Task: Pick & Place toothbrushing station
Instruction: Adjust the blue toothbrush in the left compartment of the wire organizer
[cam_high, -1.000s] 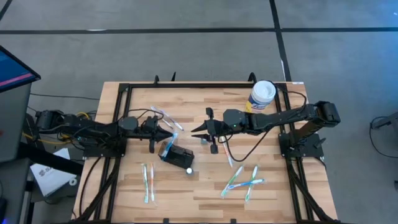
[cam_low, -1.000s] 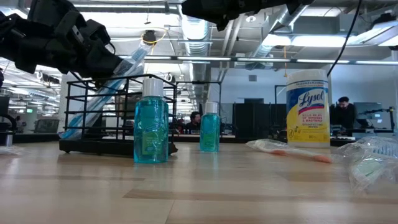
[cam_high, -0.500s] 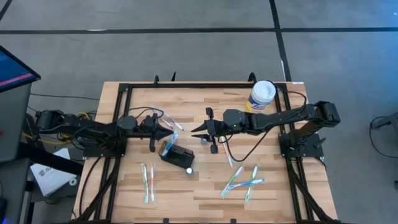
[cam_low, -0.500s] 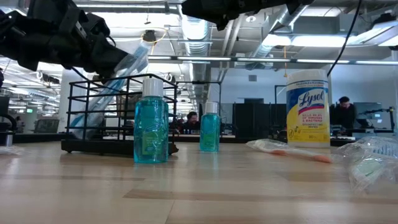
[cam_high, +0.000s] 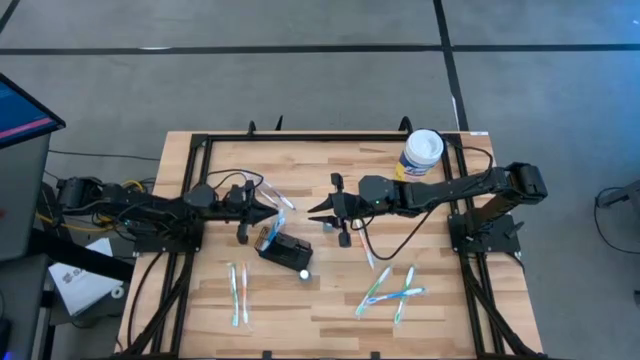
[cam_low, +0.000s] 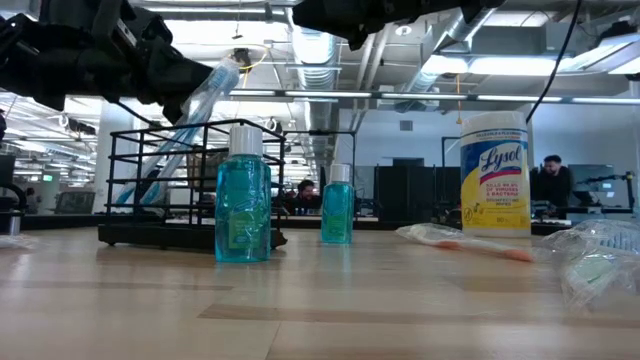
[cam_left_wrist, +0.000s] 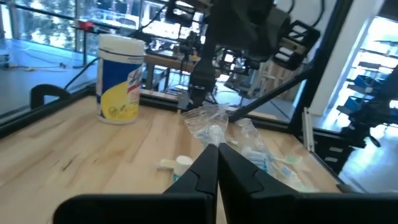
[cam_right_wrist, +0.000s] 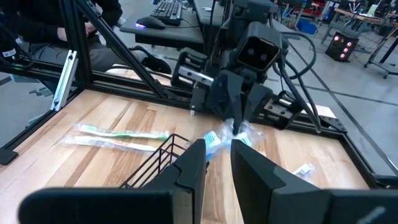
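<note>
Planks of pale wood make the table (cam_high: 330, 290), which has a black metal frame around it and stands on a grey floor crossed by dark lines. The toothbrushing station (cam_high: 283, 249) — a small black wire holder — sits a little left of the table's middle, and a small bottle with blue liquid (cam_low: 244, 206) stands just beside it on the near side in the low view. A second blue bottle (cam_low: 337, 204) is farther back.

The left gripper (cam_high: 268, 210) hangs over the far-left end of the station. Its fingers are pressed together on a wrapped toothbrush (cam_low: 190, 115), which slants down into the wire holder. The right gripper (cam_high: 322, 211) is raised above the table, to the right of the station and apart from it; its fingers stand a little apart, and I cannot tell if they hold anything.

More wrapped toothbrushes lie flat: a pair (cam_high: 239, 292) near the front-left edge and a crossed group (cam_high: 392, 290) at the front right. A yellow canister with a white lid (cam_high: 420, 154) stands at the far right of the table.

Behind the table the room is a large workshop — ceiling lights and pipes above, desks with monitors, and a person (cam_low: 549, 172) seated far at the right.
</note>
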